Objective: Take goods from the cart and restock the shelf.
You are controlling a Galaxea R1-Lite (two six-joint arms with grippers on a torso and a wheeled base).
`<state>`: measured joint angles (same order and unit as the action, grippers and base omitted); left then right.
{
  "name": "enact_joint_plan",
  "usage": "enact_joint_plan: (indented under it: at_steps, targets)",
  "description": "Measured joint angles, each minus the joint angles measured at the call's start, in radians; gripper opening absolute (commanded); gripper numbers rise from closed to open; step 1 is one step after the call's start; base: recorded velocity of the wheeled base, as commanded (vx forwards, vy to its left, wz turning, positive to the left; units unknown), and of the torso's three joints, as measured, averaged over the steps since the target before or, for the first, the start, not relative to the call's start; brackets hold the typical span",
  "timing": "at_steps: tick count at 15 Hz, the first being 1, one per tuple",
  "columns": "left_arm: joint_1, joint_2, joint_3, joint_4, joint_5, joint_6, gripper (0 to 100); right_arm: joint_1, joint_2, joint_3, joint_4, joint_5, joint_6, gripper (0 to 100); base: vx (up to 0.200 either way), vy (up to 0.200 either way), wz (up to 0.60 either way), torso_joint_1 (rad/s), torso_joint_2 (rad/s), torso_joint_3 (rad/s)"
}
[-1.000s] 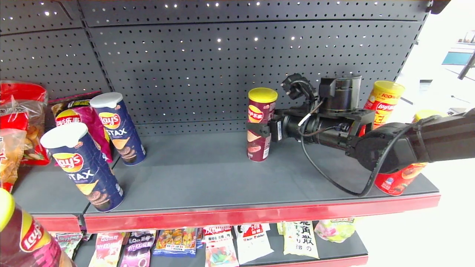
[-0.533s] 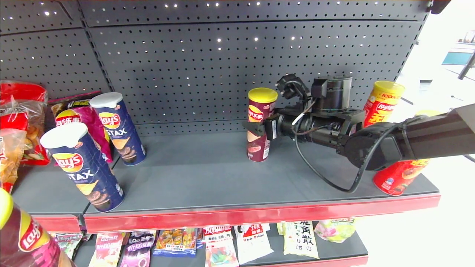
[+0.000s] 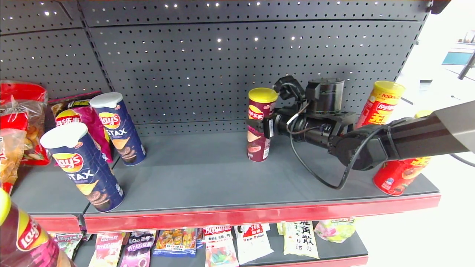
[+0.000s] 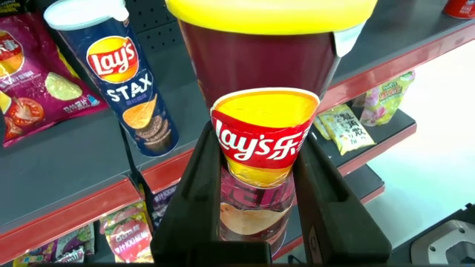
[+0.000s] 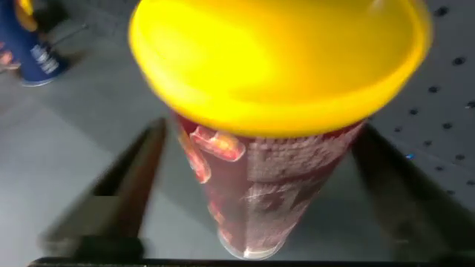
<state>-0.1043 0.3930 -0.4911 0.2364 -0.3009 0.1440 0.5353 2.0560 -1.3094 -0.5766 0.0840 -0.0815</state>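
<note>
A maroon chips can with a yellow lid (image 3: 261, 124) stands upright on the grey shelf (image 3: 207, 178), near the pegboard. My right gripper (image 3: 261, 127) is open around its middle, one finger (image 5: 130, 189) on each side of the can (image 5: 267, 178). My left gripper (image 4: 256, 211) is shut on a second maroon can with a yellow lid (image 4: 260, 141), held in front of the shelf's left end. That held can (image 3: 20, 237) shows at the lower left corner of the head view.
Two blue cans (image 3: 83, 167) (image 3: 118, 128) stand at the shelf's left, with snack bags (image 3: 15, 126) beside them. Red cans (image 3: 382, 104) (image 3: 399, 174) stand behind my right arm. Open shelf lies between the blue cans and the maroon can. Packets (image 3: 222, 244) fill the lower shelf.
My right wrist has moved left, closer around the standing can. The can on the shelf has stayed in place.
</note>
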Motion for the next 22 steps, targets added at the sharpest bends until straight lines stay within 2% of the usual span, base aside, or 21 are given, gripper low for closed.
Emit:
enact_joint_plan:
  at_steps: [2, 10, 16, 22]
  targets:
    - [0.000, 0.000, 0.001, 0.000, -0.001, 0.000, 0, -0.005, 0.019, 0.009, -0.102, -0.007, -0.001, 0, 0.000, 0.000, 0.00, 0.000, 0.00, 0.000]
    - [0.000, -0.001, 0.007, 0.001, -0.006, 0.000, 0, 0.002, -0.055, 0.103, -0.079, 0.113, -0.008, 0, 0.000, 0.000, 0.00, 0.000, 0.00, 0.000]
    - [-0.001, -0.002, 0.009, 0.001, -0.011, 0.000, 0, 0.001, -0.212, 0.268, -0.074, 0.272, -0.012, 0, 0.000, 0.000, 0.00, 0.000, 0.00, 0.000]
    - [-0.001, -0.003, 0.007, 0.001, -0.010, 0.000, 0, 0.024, -0.256, 0.356, -0.076, 0.423, -0.110, 0, 0.000, 0.000, 0.00, 0.000, 0.00, 0.000]
